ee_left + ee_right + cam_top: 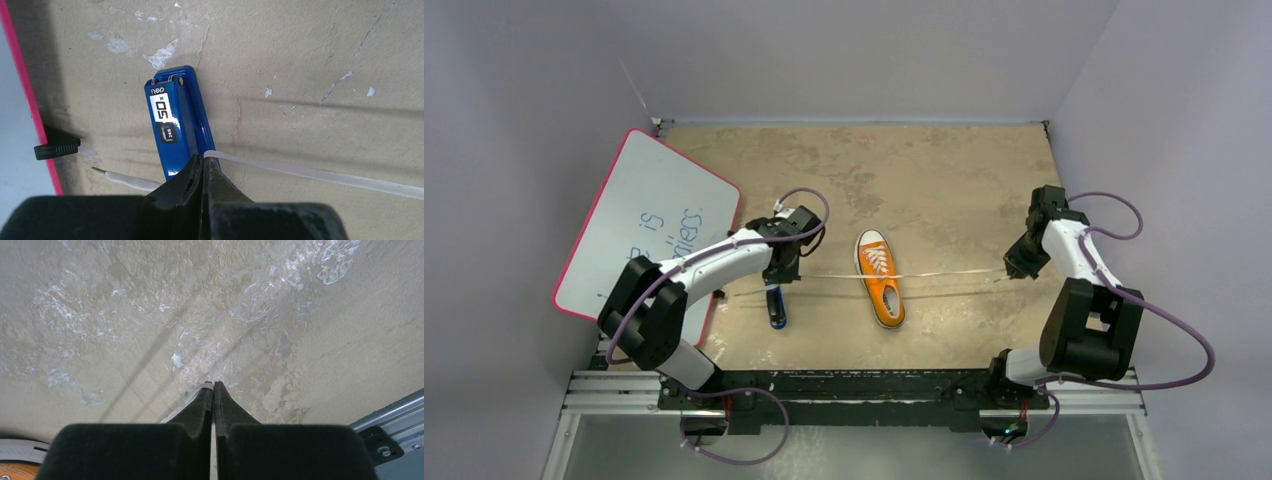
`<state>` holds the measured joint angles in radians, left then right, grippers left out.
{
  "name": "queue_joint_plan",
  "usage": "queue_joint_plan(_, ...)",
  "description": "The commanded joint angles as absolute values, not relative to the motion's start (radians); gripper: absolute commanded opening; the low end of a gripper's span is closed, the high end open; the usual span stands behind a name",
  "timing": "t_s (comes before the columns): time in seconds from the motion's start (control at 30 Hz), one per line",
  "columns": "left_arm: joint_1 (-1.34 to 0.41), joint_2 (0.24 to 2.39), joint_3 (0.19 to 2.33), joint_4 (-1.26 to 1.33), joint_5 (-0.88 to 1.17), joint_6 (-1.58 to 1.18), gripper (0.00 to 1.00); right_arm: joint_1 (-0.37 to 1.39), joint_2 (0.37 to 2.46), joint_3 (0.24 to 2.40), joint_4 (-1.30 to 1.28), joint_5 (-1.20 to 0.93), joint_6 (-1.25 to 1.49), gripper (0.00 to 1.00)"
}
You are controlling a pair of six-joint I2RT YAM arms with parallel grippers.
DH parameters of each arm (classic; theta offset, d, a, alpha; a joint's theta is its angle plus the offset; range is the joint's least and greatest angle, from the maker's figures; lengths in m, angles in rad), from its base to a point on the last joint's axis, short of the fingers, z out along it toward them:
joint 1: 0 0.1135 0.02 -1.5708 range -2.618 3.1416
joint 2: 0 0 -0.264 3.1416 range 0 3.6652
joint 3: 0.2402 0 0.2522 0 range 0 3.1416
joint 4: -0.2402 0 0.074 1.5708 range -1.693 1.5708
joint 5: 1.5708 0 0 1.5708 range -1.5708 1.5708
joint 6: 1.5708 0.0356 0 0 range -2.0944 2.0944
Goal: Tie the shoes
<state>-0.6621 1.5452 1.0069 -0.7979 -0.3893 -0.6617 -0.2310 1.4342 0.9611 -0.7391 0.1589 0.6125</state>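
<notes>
Left gripper [204, 159] clamped one white lace [320, 174] left of the orange, white-toed sneaker [881, 278]; right gripper [214, 385] apparently pinched the second lace [944, 273], mostly hidden between its fingers.

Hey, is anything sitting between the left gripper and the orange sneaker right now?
Nothing visible. The left gripper is shut on a lace that runs across bare table to the sneaker. The blue stapler lies right under the gripper's tips, not out toward the sneaker.
</notes>
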Motion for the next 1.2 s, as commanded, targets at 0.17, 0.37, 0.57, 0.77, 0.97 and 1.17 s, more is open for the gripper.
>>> queue_joint_plan(0.17,-0.646,1.52,1.023,-0.82,-0.327,-0.598,0.0,-0.244,1.395,0.966,-0.567,0.058,0.431,0.0)
queue_joint_plan(0.37,-0.646,1.506,1.13,-0.878,-0.252,-0.569,0.23,-0.242,1.357,0.956,-0.558,-0.121,0.333,0.0)
queue_joint_plan(0.57,-0.646,1.461,1.223,-0.871,-0.216,-0.534,0.45,-0.222,1.313,0.961,-0.57,-0.186,0.265,0.27)
queue_joint_plan(0.77,-0.645,1.512,1.26,-0.733,-0.098,-0.57,0.55,-0.076,1.376,1.054,-0.597,-0.164,0.223,0.57)
queue_joint_plan(0.97,-0.639,1.702,1.231,-0.476,0.135,-0.662,0.41,0.093,1.566,1.133,-0.55,-0.421,0.236,0.73)
queue_joint_plan(1.17,-0.64,1.778,1.116,-0.103,0.325,-0.809,0.47,0.095,1.662,1.028,-0.232,-0.885,0.405,0.74)
